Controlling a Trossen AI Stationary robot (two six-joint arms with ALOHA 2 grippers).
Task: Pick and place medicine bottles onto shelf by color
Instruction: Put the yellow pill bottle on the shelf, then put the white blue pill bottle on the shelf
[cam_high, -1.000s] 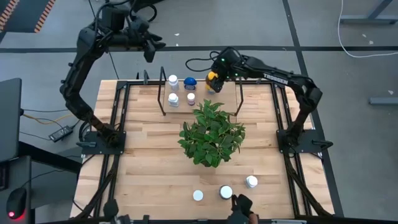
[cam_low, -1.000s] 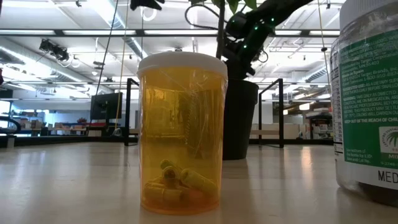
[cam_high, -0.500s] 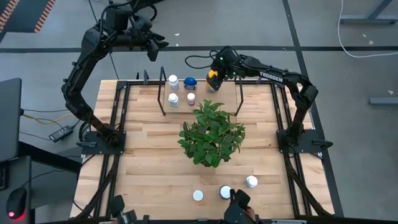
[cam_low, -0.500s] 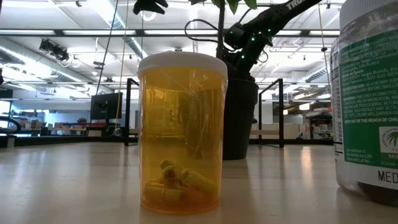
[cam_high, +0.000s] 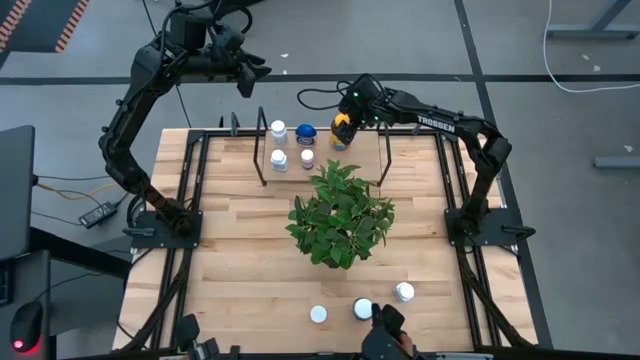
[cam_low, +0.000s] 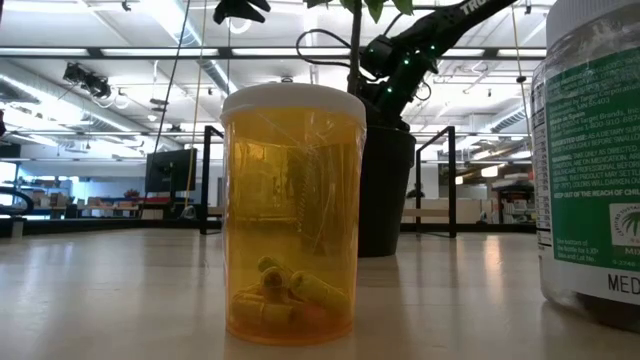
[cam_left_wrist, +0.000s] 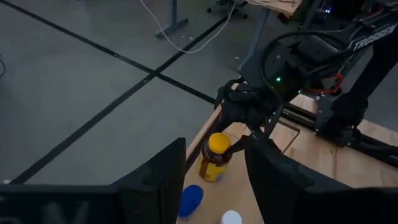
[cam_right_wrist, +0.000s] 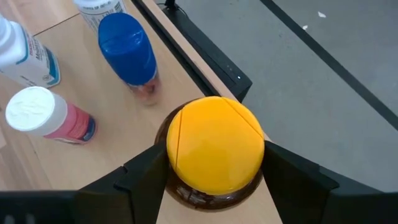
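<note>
Bottles are the job here, and from above the amber bottle with the yellow cap (cam_high: 341, 127) stands at the far edge of the table, beside the blue-capped bottle (cam_high: 306, 131) and the white ones (cam_high: 279, 129) within the black wire shelf (cam_high: 263, 150); three more bottles (cam_high: 362, 309) wait at the near edge, past the potted plant (cam_high: 340, 213). The right gripper (cam_high: 343, 124) sits over the amber bottle, while the left gripper (cam_high: 246, 74) hangs off beyond the far-left corner, holding nothing. At table height, another amber bottle (cam_low: 291, 213) with a few pills fills the foreground. Seen from the left wrist, the right gripper's fingers (cam_left_wrist: 233, 148) flank the amber bottle just under its cap. From the right wrist, the two fingers (cam_right_wrist: 142, 172) stand either side of the yellow cap (cam_right_wrist: 215, 144), close in, though whether they press or have let go I cannot tell. Such a bottle looks light, rigid and smooth-walled, so likely slippery; taking it round the body just beneath the cap seems soundest.
</note>
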